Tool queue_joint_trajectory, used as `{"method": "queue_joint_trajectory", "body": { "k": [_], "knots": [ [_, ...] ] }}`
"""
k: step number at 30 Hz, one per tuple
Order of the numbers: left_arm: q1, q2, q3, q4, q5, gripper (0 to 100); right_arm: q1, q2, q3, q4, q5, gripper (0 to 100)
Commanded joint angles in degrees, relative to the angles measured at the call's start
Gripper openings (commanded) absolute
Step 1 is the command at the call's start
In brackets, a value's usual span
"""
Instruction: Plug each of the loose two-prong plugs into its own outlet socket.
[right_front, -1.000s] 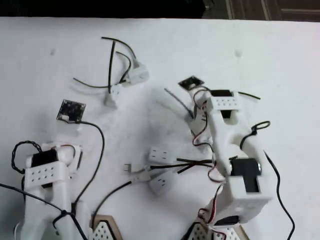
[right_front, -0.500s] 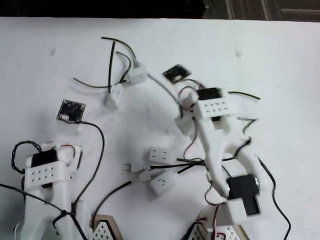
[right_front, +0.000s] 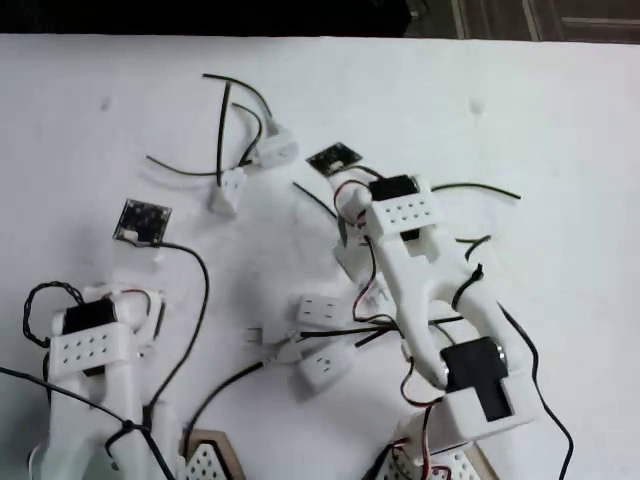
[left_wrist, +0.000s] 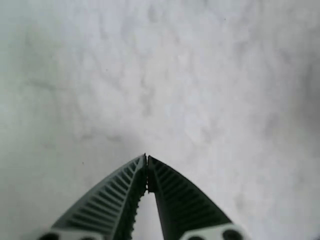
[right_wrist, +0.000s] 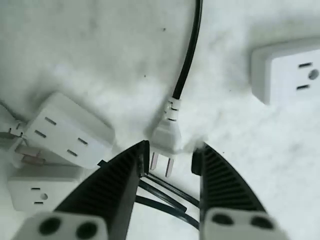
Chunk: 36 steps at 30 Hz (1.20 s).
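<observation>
The right hand (right_wrist: 170, 155) is open around the plug (right_wrist: 166, 137) at one o'clock from the sockets (right_front: 322, 310), so cable (right_wrist: 187, 60) drag could twist the prongs (right_wrist: 162, 164) off line; the left hand (left_wrist: 146, 172) sits closed.

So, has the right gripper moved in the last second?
Yes. In the high view, the right gripper has swung towards the left arm's side. It is now nearly in line with the white outlet block, which has stayed put.
</observation>
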Motion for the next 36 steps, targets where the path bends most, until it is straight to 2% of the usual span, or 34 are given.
{"method": "queue_joint_trajectory", "body": {
  "k": [1,10,16,24,29,36],
  "knots": [
    [-0.57,-1.45,-0.18,-0.88,-0.53,2,1.01,-2.42,-1.85,1.89,-0.53,14.2],
    [-0.57,-1.45,-0.18,-0.88,-0.53,2,1.89,6.55,-2.90,1.54,-1.05,14.2],
    [-0.57,-1.45,-0.18,-0.88,-0.53,2,1.27,12.44,-8.00,1.89,-7.12,14.2],
    [-0.57,-1.45,-0.18,-0.88,-0.53,2,0.04,17.89,-13.19,4.70,-7.12,13.7],
    [-0.57,-1.45,-0.18,-0.88,-0.53,2,0.04,17.80,-16.97,7.96,-7.12,1.9],
    [-0.57,-1.45,-0.18,-0.88,-0.53,2,0.04,18.15,-20.48,13.14,-7.12,2.6]
  ]
}}
